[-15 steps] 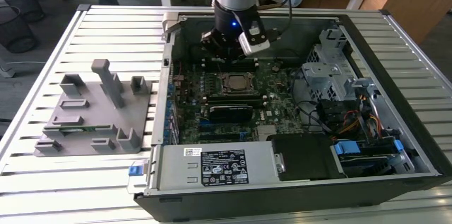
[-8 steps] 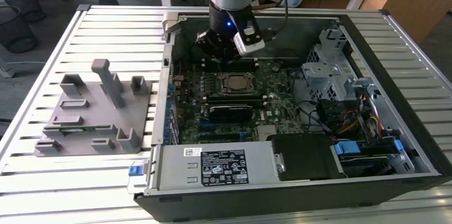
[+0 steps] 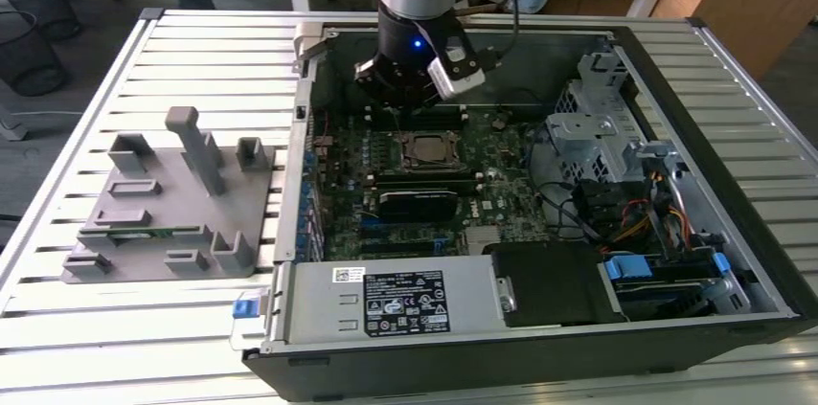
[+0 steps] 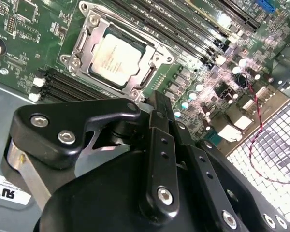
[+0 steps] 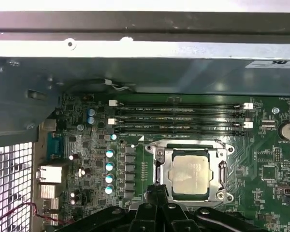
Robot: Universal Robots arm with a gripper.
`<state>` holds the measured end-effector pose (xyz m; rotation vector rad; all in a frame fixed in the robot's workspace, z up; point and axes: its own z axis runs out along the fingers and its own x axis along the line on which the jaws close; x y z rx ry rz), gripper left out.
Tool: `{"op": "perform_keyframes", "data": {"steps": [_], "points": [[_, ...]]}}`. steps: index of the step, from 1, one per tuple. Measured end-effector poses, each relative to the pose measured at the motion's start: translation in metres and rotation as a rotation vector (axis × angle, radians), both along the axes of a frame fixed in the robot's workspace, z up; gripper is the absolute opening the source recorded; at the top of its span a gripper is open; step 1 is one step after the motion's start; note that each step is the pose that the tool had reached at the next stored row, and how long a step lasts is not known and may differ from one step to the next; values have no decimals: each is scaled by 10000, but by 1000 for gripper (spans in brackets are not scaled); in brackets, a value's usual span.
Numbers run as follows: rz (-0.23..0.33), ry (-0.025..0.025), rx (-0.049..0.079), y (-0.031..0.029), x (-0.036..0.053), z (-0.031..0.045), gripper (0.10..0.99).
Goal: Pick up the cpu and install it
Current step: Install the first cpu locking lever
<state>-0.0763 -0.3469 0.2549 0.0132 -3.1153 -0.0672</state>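
The cpu (image 3: 420, 148) lies flat inside the metal socket frame (image 5: 160, 159) on the green motherboard, silvery top up; in both wrist views it shows squarely seated (image 4: 117, 54) (image 5: 191, 175). My gripper (image 3: 406, 103) hangs over the board just behind the socket, above the memory slots. Its black fingers (image 4: 157, 104) are pressed together with nothing between them. In the first wrist view the gripper's tip (image 5: 157, 192) stands beside the socket's corner, apart from the cpu.
The open computer case (image 3: 301, 137) sits on a slatted table. A grey fixture (image 3: 172, 204) holding a green memory stick (image 3: 134, 230) is at the exterior view's left. The power supply (image 3: 390, 300), drive cage (image 3: 588, 127) and cables (image 3: 652, 213) crowd the case.
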Motion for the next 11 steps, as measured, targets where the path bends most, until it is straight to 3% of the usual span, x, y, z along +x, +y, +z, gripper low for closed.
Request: {"op": "perform_keyframes", "data": {"steps": [4,11], "points": [[0,0,-1,13,-75,0,106],[0,-26,-1,88,-206,-1,106]]}}
